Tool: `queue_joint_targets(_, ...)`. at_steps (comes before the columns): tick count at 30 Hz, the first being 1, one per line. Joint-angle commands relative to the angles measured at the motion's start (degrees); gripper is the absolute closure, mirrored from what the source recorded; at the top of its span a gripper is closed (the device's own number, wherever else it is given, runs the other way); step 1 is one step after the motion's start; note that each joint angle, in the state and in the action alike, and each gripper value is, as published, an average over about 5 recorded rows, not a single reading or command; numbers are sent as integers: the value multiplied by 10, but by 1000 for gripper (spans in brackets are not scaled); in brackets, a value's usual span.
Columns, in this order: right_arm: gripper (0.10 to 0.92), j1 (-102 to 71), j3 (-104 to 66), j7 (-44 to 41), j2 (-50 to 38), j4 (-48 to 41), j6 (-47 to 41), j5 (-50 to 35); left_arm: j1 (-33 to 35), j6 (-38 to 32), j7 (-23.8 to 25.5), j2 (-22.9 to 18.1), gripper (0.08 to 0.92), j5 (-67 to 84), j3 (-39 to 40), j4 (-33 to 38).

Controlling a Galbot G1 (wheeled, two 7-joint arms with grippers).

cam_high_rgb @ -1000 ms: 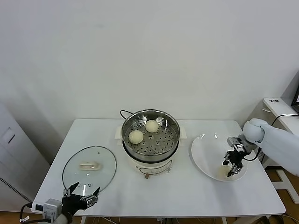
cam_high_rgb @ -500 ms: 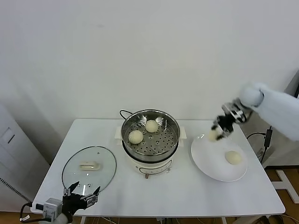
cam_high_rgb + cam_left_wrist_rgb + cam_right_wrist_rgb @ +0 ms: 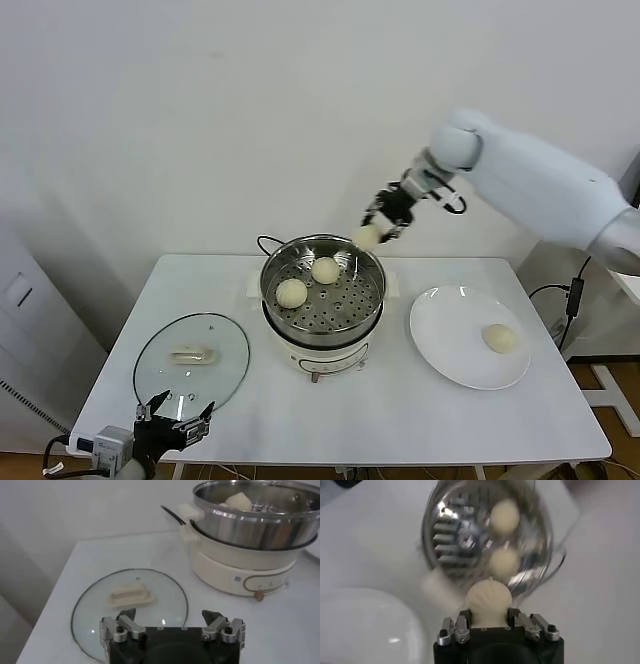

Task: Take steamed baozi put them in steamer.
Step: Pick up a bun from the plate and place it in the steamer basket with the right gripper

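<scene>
My right gripper (image 3: 376, 229) is shut on a pale baozi (image 3: 368, 237) and holds it in the air above the far right rim of the steel steamer (image 3: 265, 286). In the right wrist view that bun (image 3: 488, 600) sits between the fingers of the right gripper (image 3: 488, 614), with the steamer (image 3: 445, 535) below it. Two baozi (image 3: 291, 292) (image 3: 325, 269) lie on the perforated bottom. Another baozi (image 3: 500, 338) rests on the white plate (image 3: 450, 330). The left gripper (image 3: 172, 420) stands open and idle near the table's front left edge.
The oval glass lid (image 3: 190, 358) with its cream handle lies flat on the table left of the steamer, just beyond the left gripper (image 3: 170, 615). The cream cooker base (image 3: 320, 358) has a knob at its front. A black cord runs behind the steamer.
The right gripper has lifted a baozi off the plate and carried it up and left to the steamer's far rim. One bun stays on the plate. The left arm has not moved.
</scene>
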State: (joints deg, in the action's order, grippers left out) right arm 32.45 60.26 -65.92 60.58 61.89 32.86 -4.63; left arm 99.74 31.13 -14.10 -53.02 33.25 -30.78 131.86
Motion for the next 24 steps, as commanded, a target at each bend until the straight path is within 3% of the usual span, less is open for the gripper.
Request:
queue_joint_targets(1,575,-6,18,39,66,84,117,60,0,-1,0,0,177,-1,0,0)
queue_joint_targets(9,575,-42,34,39,41,136,142,120,0,-2,0,1,177,-1,0,0)
queue_joint_targets(24,575,-94,16,10,43,123,171,185,2,-2,0,2,177,-1,0,0)
